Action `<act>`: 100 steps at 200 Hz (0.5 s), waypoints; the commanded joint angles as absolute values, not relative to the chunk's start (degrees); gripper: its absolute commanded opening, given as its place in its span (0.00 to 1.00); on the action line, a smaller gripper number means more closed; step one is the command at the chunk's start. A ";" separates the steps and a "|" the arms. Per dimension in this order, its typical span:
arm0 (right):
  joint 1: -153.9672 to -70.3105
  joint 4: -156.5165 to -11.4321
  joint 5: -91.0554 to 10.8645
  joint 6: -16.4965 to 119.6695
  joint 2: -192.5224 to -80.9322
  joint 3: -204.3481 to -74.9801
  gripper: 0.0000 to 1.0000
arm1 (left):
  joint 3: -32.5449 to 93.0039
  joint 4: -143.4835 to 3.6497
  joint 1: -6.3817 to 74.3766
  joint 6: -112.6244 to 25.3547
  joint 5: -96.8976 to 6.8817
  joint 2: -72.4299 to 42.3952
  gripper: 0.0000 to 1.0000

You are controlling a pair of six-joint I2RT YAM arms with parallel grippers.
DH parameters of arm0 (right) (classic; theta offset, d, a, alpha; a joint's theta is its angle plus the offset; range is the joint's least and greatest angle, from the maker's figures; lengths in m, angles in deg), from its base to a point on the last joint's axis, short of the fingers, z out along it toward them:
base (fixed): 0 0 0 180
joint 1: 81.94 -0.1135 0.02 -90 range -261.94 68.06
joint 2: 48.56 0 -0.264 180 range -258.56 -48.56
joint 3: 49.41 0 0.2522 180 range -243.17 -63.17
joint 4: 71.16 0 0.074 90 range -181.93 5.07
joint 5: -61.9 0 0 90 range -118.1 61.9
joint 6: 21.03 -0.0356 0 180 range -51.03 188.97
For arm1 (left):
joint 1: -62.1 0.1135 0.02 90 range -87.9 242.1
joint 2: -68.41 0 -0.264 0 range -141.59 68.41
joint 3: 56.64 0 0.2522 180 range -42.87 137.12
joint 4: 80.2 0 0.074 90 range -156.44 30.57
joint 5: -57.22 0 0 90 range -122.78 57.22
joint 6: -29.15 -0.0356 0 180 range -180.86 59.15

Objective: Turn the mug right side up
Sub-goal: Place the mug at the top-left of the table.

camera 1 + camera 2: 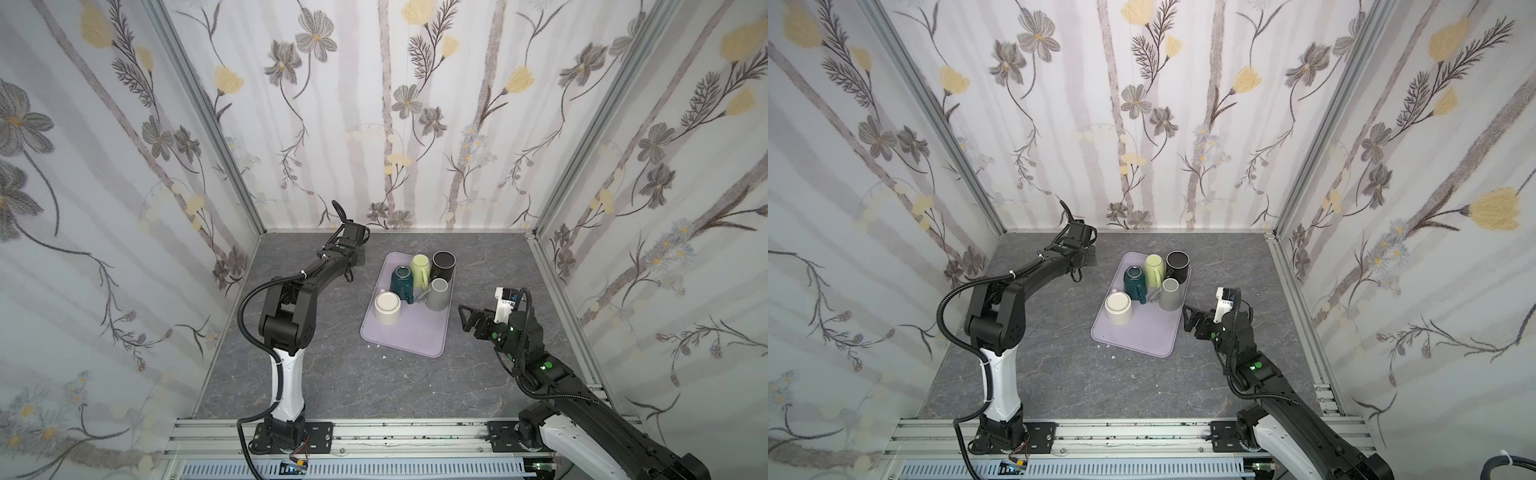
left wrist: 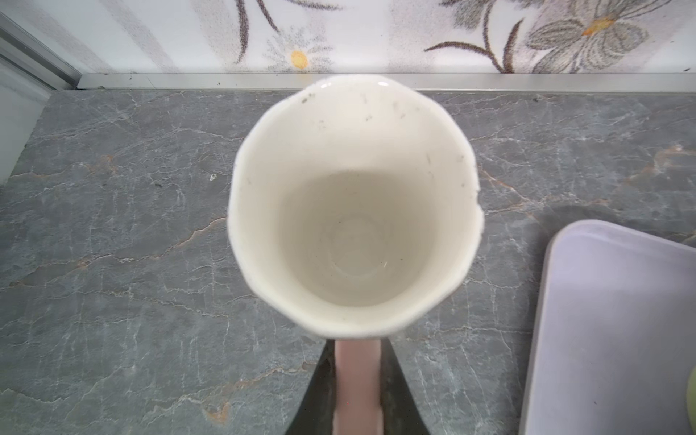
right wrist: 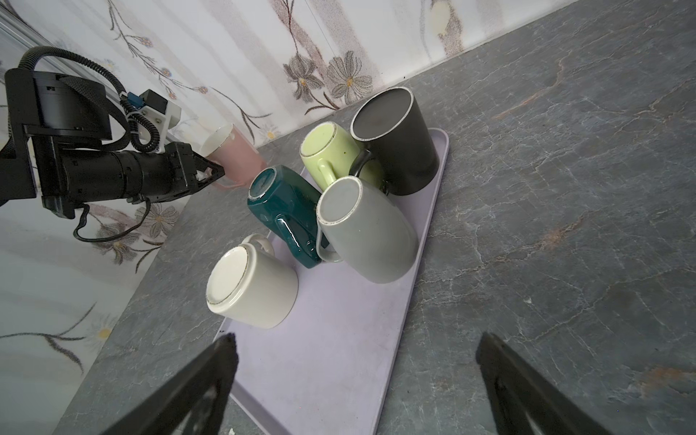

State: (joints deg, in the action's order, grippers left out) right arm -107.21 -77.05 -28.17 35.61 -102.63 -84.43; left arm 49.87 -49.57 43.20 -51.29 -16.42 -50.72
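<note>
The mug (image 2: 354,211) is pink outside and cream inside. Its mouth faces the left wrist camera. My left gripper (image 2: 356,346) is shut on its pink handle (image 2: 356,380). In the right wrist view the mug (image 3: 235,156) is tilted with its mouth up, over the grey table behind the tray's far left corner, with the left gripper (image 3: 211,175) on its handle. I cannot tell whether it touches the table. In both top views my left wrist (image 1: 349,249) hides it. My right gripper (image 3: 354,346) (image 1: 465,318) stands open and empty by the tray's right edge.
A lavender tray (image 1: 407,340) (image 3: 339,357) holds several mugs bottom up: cream (image 1: 387,307), teal (image 1: 402,282), lime green (image 1: 419,268), black (image 1: 444,266), grey (image 1: 437,294). Flowered walls close the back and both sides. Small white chips (image 1: 384,356) lie near the tray's front.
</note>
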 commanded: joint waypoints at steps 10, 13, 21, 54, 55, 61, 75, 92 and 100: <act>-106.91 -74.47 -29.98 36.74 -104.00 -84.97 1.00 | 52.07 -55.36 43.63 -51.97 -13.21 -52.60 0.00; -106.89 -74.39 -29.99 36.76 -104.22 -85.06 1.00 | 52.27 -55.47 43.71 -52.05 -13.26 -52.78 0.00; -106.85 -74.32 -30.26 36.89 -104.60 -85.21 1.00 | 52.40 -55.81 43.80 -51.98 -13.35 -53.17 0.00; -106.60 -73.76 -30.75 36.98 -106.54 -85.55 1.00 | 53.01 -55.73 44.01 -51.13 -13.57 -54.11 0.00; -106.57 -73.76 -30.79 37.02 -106.60 -85.61 1.00 | 53.01 -55.63 44.00 -51.07 -13.51 -54.11 0.01; -106.53 -73.76 -31.03 37.03 -107.03 -85.74 1.00 | 52.88 -55.55 44.03 -50.78 -13.16 -54.11 0.14; -106.54 -73.69 -31.34 36.98 -107.91 -85.82 1.00 | 52.46 -55.15 44.06 -50.15 -12.77 -54.02 0.46; -106.54 -73.74 -31.52 36.58 -108.67 -85.94 1.00 | 51.52 -55.03 44.05 -49.98 -13.29 -53.68 0.67; -106.54 -73.76 -31.59 36.37 -109.10 -86.04 1.00 | 50.95 -55.20 44.02 -49.70 -13.58 -53.39 0.75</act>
State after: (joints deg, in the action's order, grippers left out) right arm -106.47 -76.26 -30.75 36.66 -108.20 -85.35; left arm 51.95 -53.00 44.03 -51.18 -14.76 -54.11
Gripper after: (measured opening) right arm 0.996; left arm 0.665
